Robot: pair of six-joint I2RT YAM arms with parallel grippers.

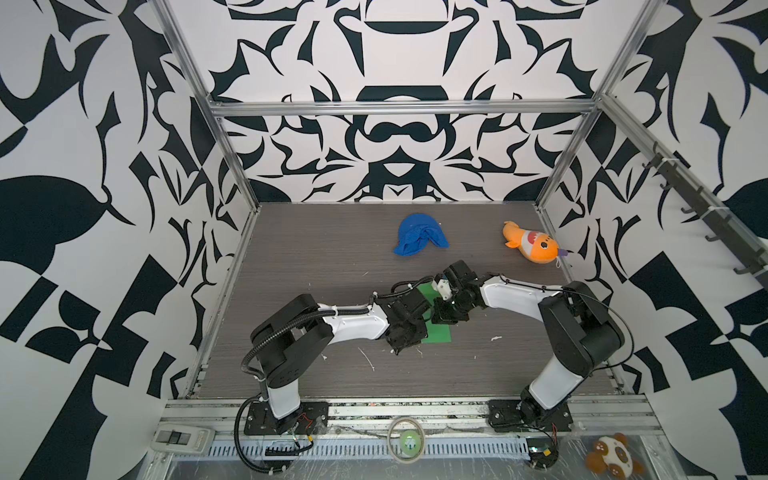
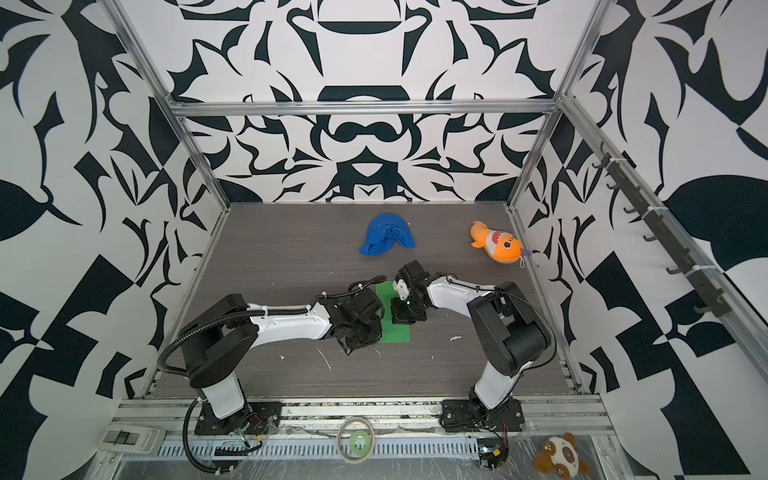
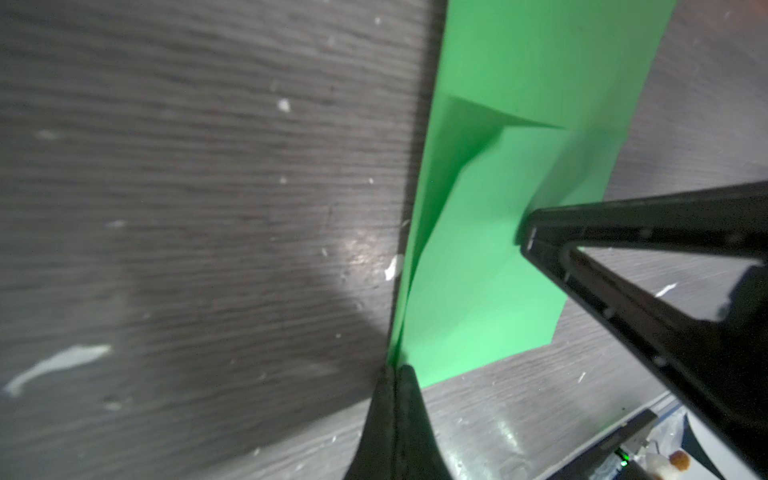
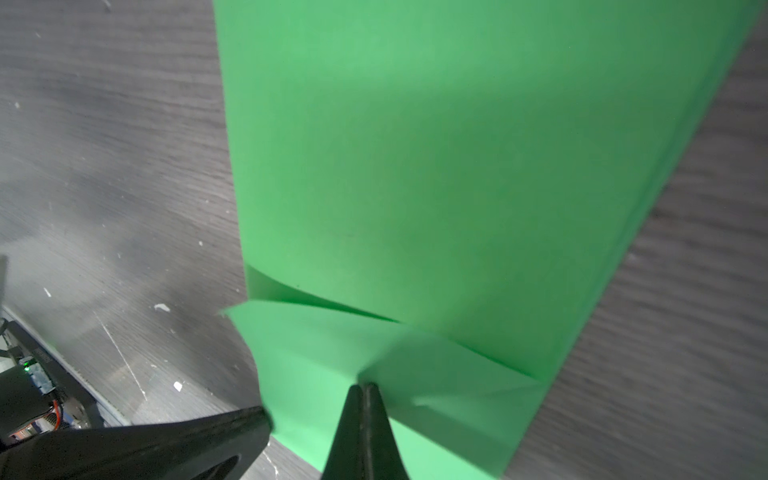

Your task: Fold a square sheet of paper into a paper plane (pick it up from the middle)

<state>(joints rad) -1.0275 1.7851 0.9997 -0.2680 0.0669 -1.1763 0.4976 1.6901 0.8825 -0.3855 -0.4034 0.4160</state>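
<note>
Left hand (image 3: 398, 370) closed, tips pinched on a corner of the square sheet of paper (image 3: 540, 62), just where two green layers run together into the fingers. Right hand (image 4: 363, 388) closed as well, tips set against the paper's upper face at a spot where several creases meet; no telling whether any paper is caught between them. Same right hand (image 3: 525, 239) seen from the left wrist, touching the sheet well inside its edges, near the middle of its width.

Paper (image 1: 437, 332) lying on the counter (image 1: 311, 257), squarely between the two arms and toward the front half of the surface. Looks long and narrow in both top views (image 2: 395, 328), mostly covered by the two wrists. No longer flat: doubled over, with a loose flap lifted off the layer beneath and a slanted crease across it, clear in the right wrist view (image 4: 415, 166).

Scattered around the sheet, small white flecks and scuffs (image 1: 368, 359) on the grey wood-grain top.

Farther back, well apart from the paper, a crumpled blue cloth (image 1: 419, 235) near the middle of the rear edge. To its right, near the right wall, an orange plush fish (image 1: 534, 245) on its side.

Beyond the front rail, off the counter, a roll of tape (image 1: 405, 440) and a brown-and-white plush toy (image 1: 614, 457).
</note>
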